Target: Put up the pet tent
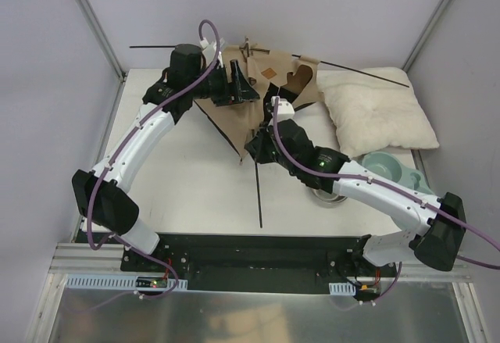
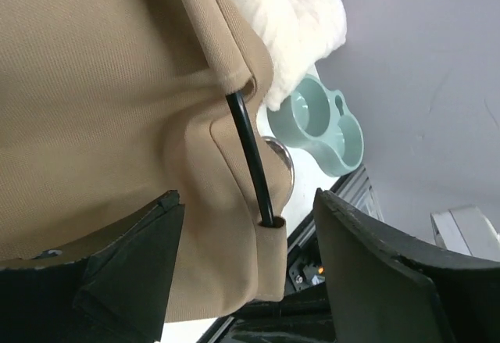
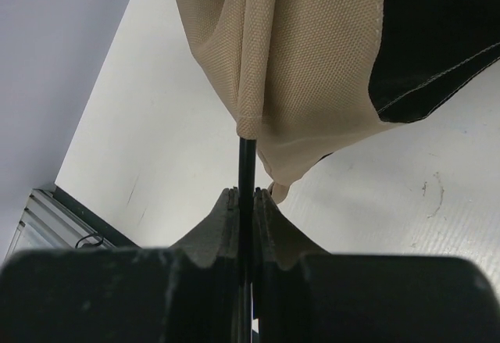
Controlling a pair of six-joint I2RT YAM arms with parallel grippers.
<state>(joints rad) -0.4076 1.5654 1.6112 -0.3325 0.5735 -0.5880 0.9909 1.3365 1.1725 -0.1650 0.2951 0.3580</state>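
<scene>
The tan pet tent (image 1: 269,85) is partly raised off the table at the back middle of the table, its brown label facing up. My left gripper (image 1: 248,91) is over its left part. In the left wrist view the jaws (image 2: 244,202) stand wide apart with tan fabric (image 2: 101,101) between them, where a black pole (image 2: 251,155) enters a sleeve pocket. My right gripper (image 1: 262,144) is at the tent's near corner, shut on the same black pole (image 1: 258,194) that runs toward me well above the table. In the right wrist view (image 3: 246,194) this pole (image 3: 246,163) goes up into a fabric sleeve (image 3: 258,62).
A fluffy off-white pillow (image 1: 375,112) lies at the back right. A mint double bowl (image 1: 391,171) and a metal bowl (image 1: 328,196) sit under my right arm. A long pole (image 1: 355,72) sticks out of the tent at the back on both sides.
</scene>
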